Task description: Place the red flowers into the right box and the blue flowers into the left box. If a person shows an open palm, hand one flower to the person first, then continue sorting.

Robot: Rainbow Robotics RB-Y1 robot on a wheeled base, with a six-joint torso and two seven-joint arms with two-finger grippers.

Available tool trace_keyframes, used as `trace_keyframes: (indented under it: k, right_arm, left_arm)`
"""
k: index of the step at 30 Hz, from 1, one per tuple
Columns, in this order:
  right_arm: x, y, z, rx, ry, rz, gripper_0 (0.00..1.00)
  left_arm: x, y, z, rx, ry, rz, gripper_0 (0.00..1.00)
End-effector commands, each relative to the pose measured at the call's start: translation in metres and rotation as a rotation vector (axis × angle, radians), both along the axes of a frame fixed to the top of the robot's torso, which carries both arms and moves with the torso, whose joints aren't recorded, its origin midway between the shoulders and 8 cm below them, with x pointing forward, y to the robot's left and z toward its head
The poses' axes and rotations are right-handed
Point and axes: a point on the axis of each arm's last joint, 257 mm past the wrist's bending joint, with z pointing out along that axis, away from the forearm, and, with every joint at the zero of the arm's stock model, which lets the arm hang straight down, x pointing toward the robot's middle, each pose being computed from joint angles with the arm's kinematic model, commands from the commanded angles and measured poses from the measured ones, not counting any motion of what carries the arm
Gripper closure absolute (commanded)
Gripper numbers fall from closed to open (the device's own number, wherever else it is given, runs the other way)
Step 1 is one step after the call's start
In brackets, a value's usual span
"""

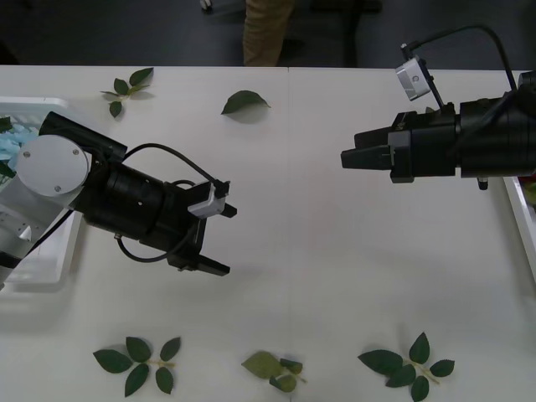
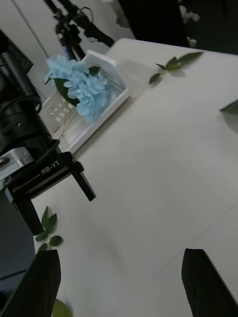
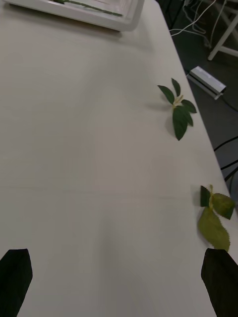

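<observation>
The blue flowers (image 2: 79,86) lie in the left box (image 2: 117,99), seen at the table's far left (image 1: 33,272). My left gripper (image 1: 230,241) hovers open and empty over the table right of that box; the same gripper (image 3: 119,252) (image 2: 62,208) has only bare tabletop between its fingers. My right gripper (image 1: 349,147) (image 2: 121,252) is open and empty at the right, pointing left. The right box (image 1: 519,209) (image 3: 99,17) shows as a white rim. The red flowers are just in view at the right edge. A person's tan trousers (image 1: 266,33) stand beyond the far edge; the open palm is out of view.
Loose green leaf sprigs lie at the far left (image 1: 126,88), far middle (image 1: 243,102) and along the near edge (image 1: 138,362) (image 1: 275,368) (image 1: 409,364). A wide stretch of bare white table (image 1: 293,276) lies between the arms.
</observation>
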Motion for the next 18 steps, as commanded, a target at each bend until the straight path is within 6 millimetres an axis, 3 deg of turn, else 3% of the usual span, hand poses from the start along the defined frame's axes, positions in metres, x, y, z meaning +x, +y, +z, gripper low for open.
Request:
trace_keyframes:
  k: [1, 7, 18]
  right_arm:
    - [-0.002, -0.023, 0.006, 0.012, -0.074, 0.067, 0.29]
    - [-0.001, -0.056, 0.002, -0.001, -0.202, 0.151, 0.29]
    - [-0.016, -0.061, 0.008, 0.142, -0.136, 0.141, 0.29]
  left_arm:
    - [0.013, -0.011, 0.033, -0.024, -0.013, 0.005, 0.0]
    - [0.01, 0.006, 0.032, 0.025, 0.011, 0.001, 0.0]
    - [0.012, 0.009, 0.033, 0.024, 0.011, 0.009, 0.0]
